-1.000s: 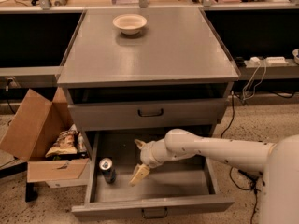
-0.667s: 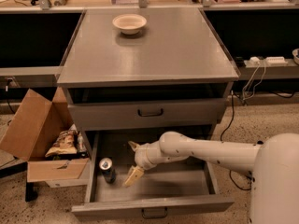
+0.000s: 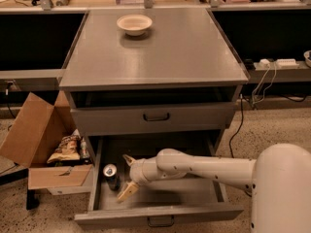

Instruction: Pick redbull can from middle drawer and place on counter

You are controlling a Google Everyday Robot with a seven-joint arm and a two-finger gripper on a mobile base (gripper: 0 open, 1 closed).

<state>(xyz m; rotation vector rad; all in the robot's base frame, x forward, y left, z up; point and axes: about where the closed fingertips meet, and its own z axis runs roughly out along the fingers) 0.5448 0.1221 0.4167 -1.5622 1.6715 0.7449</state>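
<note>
The redbull can [image 3: 111,176] stands upright in the left part of the open middle drawer [image 3: 194,193], its silver top showing. My gripper [image 3: 127,175] is inside the drawer just to the right of the can, open, with one finger [image 3: 129,159] behind and one finger [image 3: 126,192] in front. The fingers lie close beside the can and do not close on it. The white arm reaches in from the lower right. The counter [image 3: 184,52] is the grey cabinet top above.
A cream bowl [image 3: 134,24] sits at the back of the counter. A shallower closed drawer with a black handle [image 3: 156,116] is above the open one. An open cardboard box [image 3: 43,149] with snack bags stands on the floor to the left. Cables hang at right.
My gripper has moved left inside the drawer, from its middle to right beside the can. The can has not moved.
</note>
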